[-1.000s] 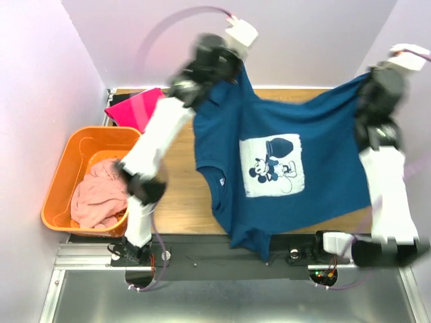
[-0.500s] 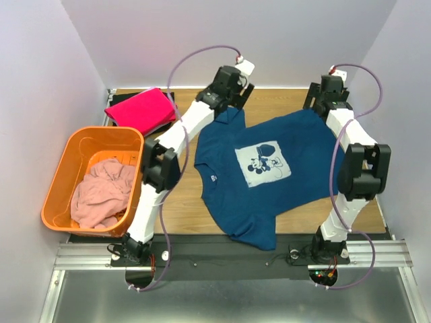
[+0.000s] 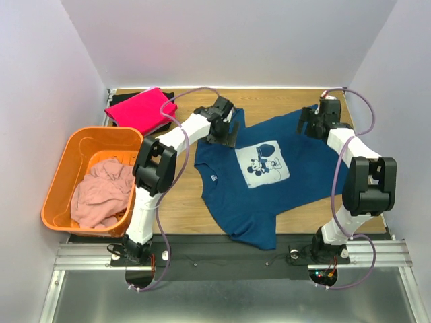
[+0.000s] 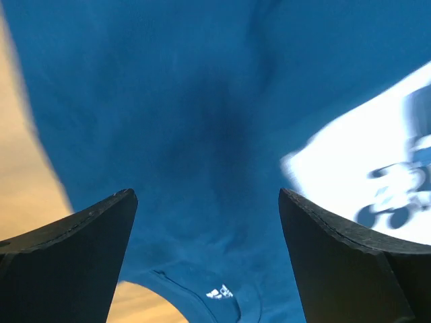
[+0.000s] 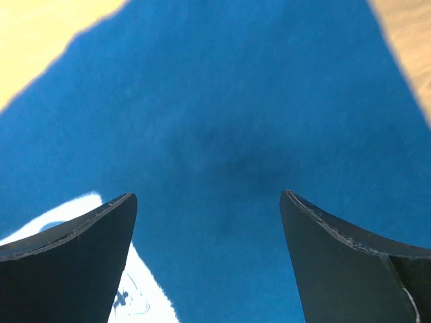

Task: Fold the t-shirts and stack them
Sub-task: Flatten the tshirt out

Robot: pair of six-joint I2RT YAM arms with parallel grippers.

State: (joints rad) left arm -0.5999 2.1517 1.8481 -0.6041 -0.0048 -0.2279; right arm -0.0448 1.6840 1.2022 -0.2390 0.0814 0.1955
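The navy blue cotton t-shirt with the white square cartoon-mouse print (image 3: 310, 168) lies print-up on the wooden table (image 3: 182, 202), collar to the left, hem to the right, and its near sleeve reaching the near table edge. The left gripper (image 3: 227, 131) hangs over the far sleeve and the right gripper (image 3: 311, 126) over the far hem corner. In both wrist views the left gripper (image 4: 205, 195) and right gripper (image 5: 209, 195) have their fingers spread wide with nothing between them and blue cloth, part of the white print and some of the table below. The step in hand appears to be the first fold. To do it well, pinch a single layer at the far sleeve and the far hem corner, lift both arms together, and carry the far edge evenly toward the near edge so the print stays unwrinkled; the overhanging near sleeve should probably be drawn onto the table first. The folded bright pink t-shirt (image 3: 140, 109) at the far left marks the stack, and the pale dusty-pink t-shirt (image 3: 101, 192) waits in the orange plastic basket (image 3: 57, 178). Compared with half a second ago, both grippers have moved nearer, from the far table edge to above the cloth, and the shirt lies just as flat.
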